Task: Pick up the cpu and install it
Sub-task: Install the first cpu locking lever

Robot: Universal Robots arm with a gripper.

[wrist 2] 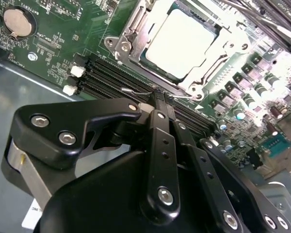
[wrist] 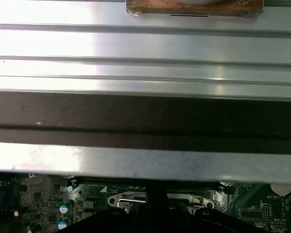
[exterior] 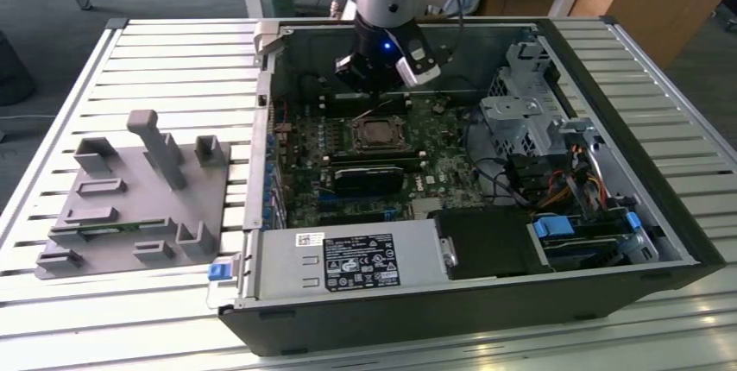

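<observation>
Our gripper [wrist 2: 155,97] hangs inside the open computer case [exterior: 679,242], its fingers [wrist 2: 160,145] pressed together and holding nothing. We see the grey tray [exterior: 116,216] on the slatted table [exterior: 69,112] off the case's side at the exterior view's left. Within the case, the cpu [wrist 2: 182,41] lies flat in the socket frame [wrist 2: 131,41] on the green motherboard [wrist 2: 53,43], just beyond our fingertips.

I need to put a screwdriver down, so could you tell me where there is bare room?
The slatted table is bare in front of the grey tray. Inside the case it is crowded: the gripper hangs by the cpu.
</observation>
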